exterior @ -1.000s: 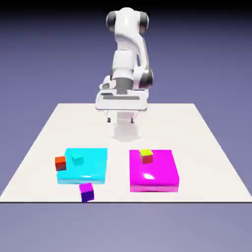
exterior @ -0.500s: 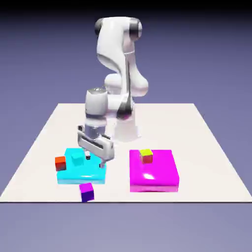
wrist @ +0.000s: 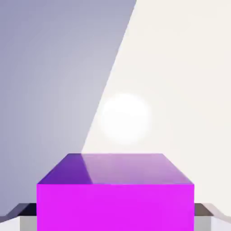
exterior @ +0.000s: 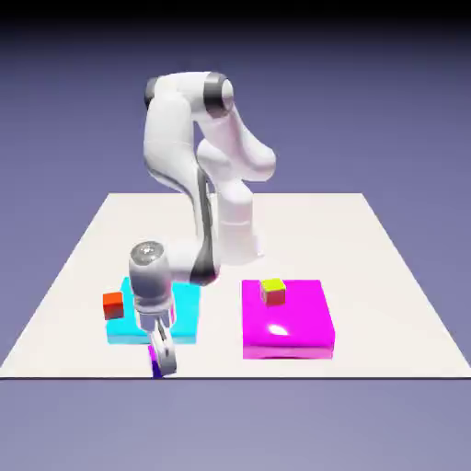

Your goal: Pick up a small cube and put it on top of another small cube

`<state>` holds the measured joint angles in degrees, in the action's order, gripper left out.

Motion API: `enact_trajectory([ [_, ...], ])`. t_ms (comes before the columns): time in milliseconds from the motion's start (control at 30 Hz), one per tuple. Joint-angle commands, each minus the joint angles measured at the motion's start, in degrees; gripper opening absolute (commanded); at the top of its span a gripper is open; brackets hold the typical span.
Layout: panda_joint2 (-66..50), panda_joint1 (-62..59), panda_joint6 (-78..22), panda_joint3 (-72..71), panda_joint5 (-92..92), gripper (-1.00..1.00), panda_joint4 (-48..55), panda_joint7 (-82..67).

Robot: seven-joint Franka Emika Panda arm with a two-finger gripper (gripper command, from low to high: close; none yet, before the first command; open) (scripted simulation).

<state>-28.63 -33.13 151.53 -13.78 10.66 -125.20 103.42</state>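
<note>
- Purple cube (wrist: 115, 198): sits between the two fingers (wrist: 28, 213), filling the lower part of the hand view; a grey tip shows just outside each side face.
- Fingers: spread a little wider than the cube. Whether the pads touch its faces cannot be told; judged not yet clamped.
- Location: in the exterior view the purple cube (exterior: 156, 363) is on the table (exterior: 386, 276) close to its near edge, just in front of the cyan block (exterior: 184, 313), mostly hidden behind the lowered gripper (exterior: 164, 354).
- Axis: the cube is square to the fingers and centred, so closing should meet flat faces.
- Target: the yellow-green cube (exterior: 272, 291) rests on the magenta block (exterior: 287, 322), off to the exterior view's right, well apart.
- Risk, as judged: the table edge is near; a skewed squeeze could nudge the cube off.
</note>
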Motion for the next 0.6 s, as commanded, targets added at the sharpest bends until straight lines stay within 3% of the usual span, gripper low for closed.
enact_trajectory([
  [0,2.08,-0.65,-1.73,-0.79,-0.73,-1.00,-0.40,-0.51],
  [567,37.38,24.17,-14.93,-1.01,-13.91,-1.00,-21.85,-34.33],
])
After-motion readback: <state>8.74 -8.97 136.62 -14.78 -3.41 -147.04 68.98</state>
